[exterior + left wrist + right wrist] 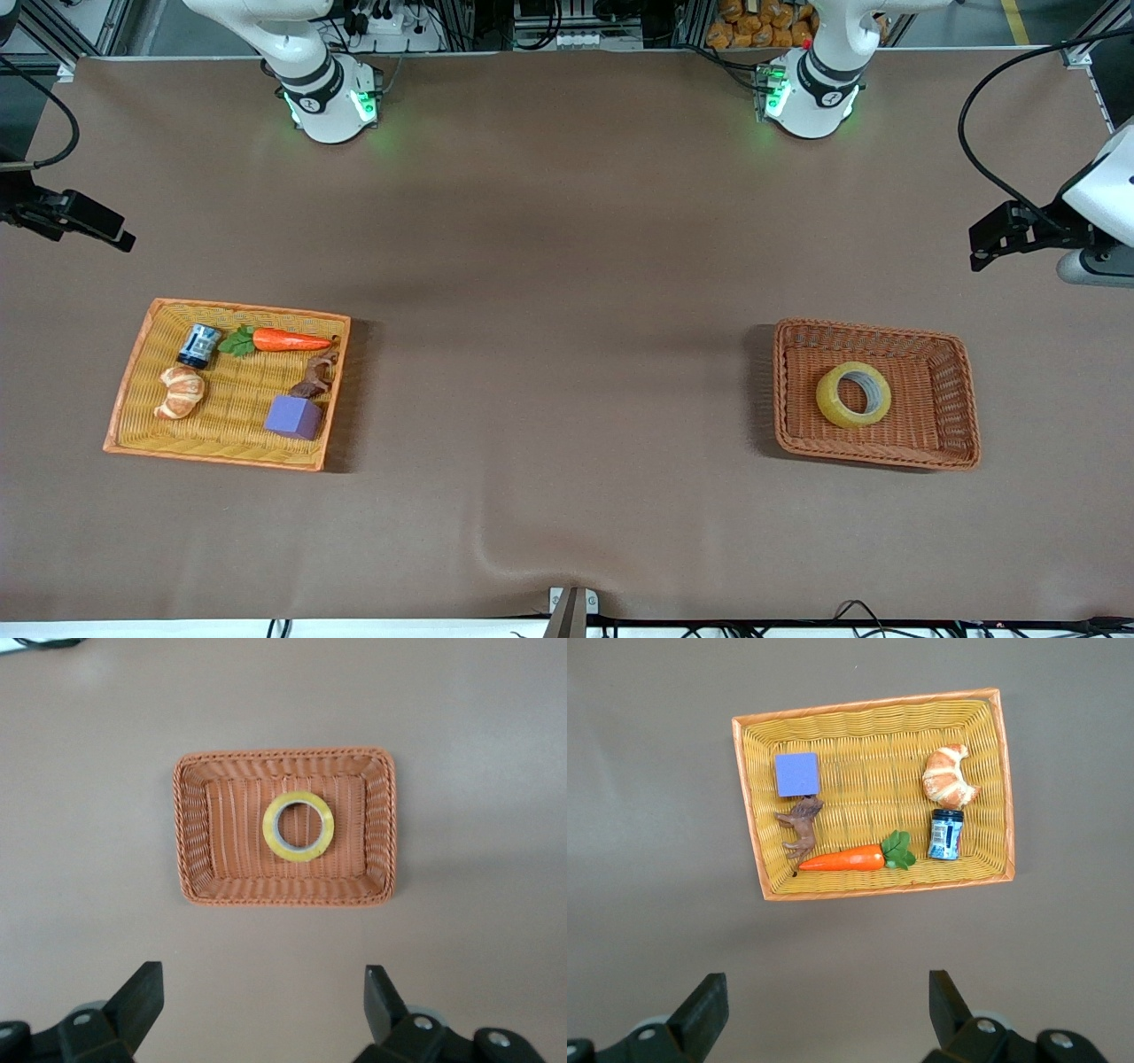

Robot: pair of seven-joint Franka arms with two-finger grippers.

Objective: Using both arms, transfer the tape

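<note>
1. The table [567, 292] is carrying two baskets set well apart, one toward each arm's end, with a broad stretch of bare cloth lying between them.
2. The yellow tray [133, 390], toward the right arm's end, is holding a carrot [291, 340], a croissant [182, 392], a purple block [295, 416], a small jar [199, 345] and a brown animal figure [314, 377].
3. The brown basket [961, 390], toward the left arm's end, is holding the tape [853, 394] — lying flat near its middle, hole upward. That scene is fitting both a roll waiting to go and a roll just delivered, so I am not judging which.
4. The left gripper [261, 1010] is hanging high over the brown basket's end of the table, fingers spread wide, holding nothing.
5. The right gripper [824, 1010] is hanging likewise over the yellow tray's end, fingers wide and holding nothing.
6. Should a grasp be coming — my judgement only — one finger going into the hole and one outside the ring would be gripping more surely than spanning the whole roll, and the basket's raised rim is demanding a straight vertical approach.
</note>
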